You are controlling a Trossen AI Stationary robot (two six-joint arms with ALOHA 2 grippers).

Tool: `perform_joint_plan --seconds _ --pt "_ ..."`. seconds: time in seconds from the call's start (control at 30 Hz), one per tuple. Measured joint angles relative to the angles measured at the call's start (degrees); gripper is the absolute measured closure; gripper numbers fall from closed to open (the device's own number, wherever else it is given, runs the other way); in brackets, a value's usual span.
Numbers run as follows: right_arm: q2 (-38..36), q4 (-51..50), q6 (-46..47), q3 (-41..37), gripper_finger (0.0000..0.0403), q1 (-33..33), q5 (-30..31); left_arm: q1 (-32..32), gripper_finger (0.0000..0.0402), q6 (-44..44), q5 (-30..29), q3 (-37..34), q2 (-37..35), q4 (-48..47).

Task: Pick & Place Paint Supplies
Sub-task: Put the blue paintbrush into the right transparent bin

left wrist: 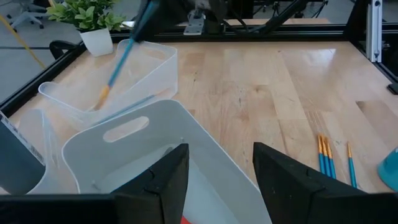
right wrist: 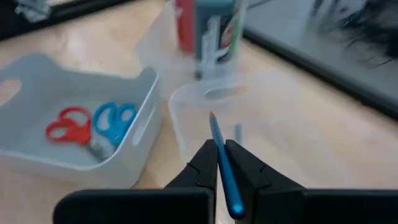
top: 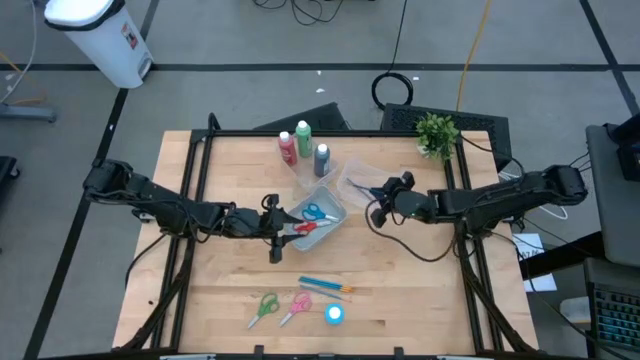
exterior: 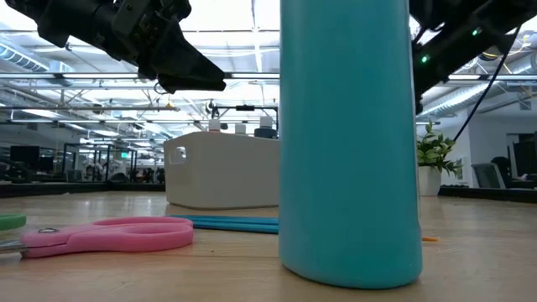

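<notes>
From above, the right gripper [top: 381, 194] hangs over a clear tub [top: 362, 178] near the middle of the wooden table [top: 220, 300], a thin blue brush [top: 358, 187] pinched in its fingers. The left gripper [top: 277, 238] hovers at the near edge of the white bin [top: 335, 213], where red scissors [top: 305, 227] and blue scissors [top: 317, 211] already lie. Red, green and grey bottles [top: 304, 148] stand in a second tub behind. Still out on the boards are four brushes [top: 325, 288], green scissors [top: 264, 306], pink scissors [top: 297, 307] and a light blue bottle [top: 334, 314]. A potted plant [top: 437, 134] sits at the far right corner.

At table height, the light blue bottle [exterior: 349, 143] fills the foreground, pink scissors [exterior: 105, 234] beside it, with an open hall of desks and ceiling lights behind.

The left wrist camera shows its fingers [left wrist: 157, 185] spread and empty above the bin rim [left wrist: 186, 127].

The right wrist camera shows the brush [right wrist: 224, 165] clamped between closed fingers, tip aimed into the clear tub [right wrist: 249, 102].

The step in hand appears to be placing this brush; the next move likely calls for lowering it inside the tub walls before letting go, so it does not tip out over the rim.
</notes>
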Motion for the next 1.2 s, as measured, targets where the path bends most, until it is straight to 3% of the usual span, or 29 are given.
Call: perform_joint_plan --seconds 0.13,0.37,1.0,1.2 --pt "4.3 3.8 -0.5 0.0 0.0399 -1.8 -5.5 0.0 0.022 0.3 0.0 0.0 0.0 0.0" --pt "8.7 13.4 -4.1 0.0 0.0399 -3.3 -8.5 0.1 0.022 0.3 0.0 0.0 0.0 0.0" --pt "7.3 13.1 -6.7 0.0 0.0395 -3.2 -8.1 0.1 0.022 0.0 0.0 0.0 0.0 -0.4" --pt "4.6 9.0 -6.9 0.0 0.0394 -2.0 -1.7 0.1 0.022 -0.1 0.0 0.0 0.0 -0.4"
